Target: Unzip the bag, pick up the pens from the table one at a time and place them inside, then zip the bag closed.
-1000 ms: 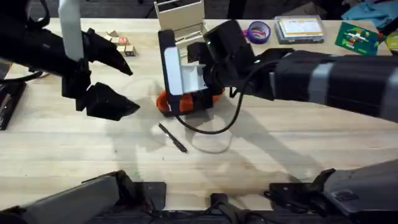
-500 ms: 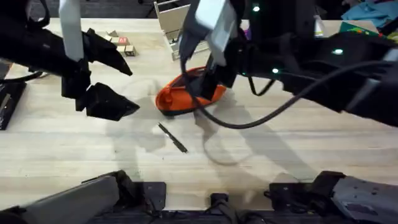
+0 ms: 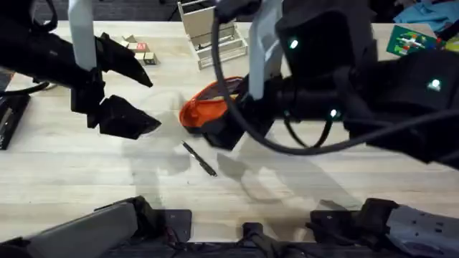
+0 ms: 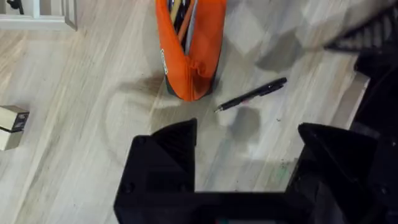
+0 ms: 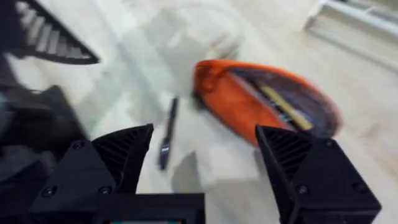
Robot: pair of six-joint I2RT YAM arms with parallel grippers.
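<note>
Our right arm reached across the middle, large and dark under the overhead camera, its right hand (image 5: 202, 171) spread wide and holding nothing above the bag (image 3: 208, 107). Our left hand (image 4: 249, 168) hung wide and empty over the left part of the bench (image 3: 86, 179). The bag lay mid-bench with its zipper open and a tan pen (image 5: 277, 106) inside. The black pen (image 3: 199, 158) lay just beside the bag, apart from it, with bare wood around it toward the near edge.
</note>
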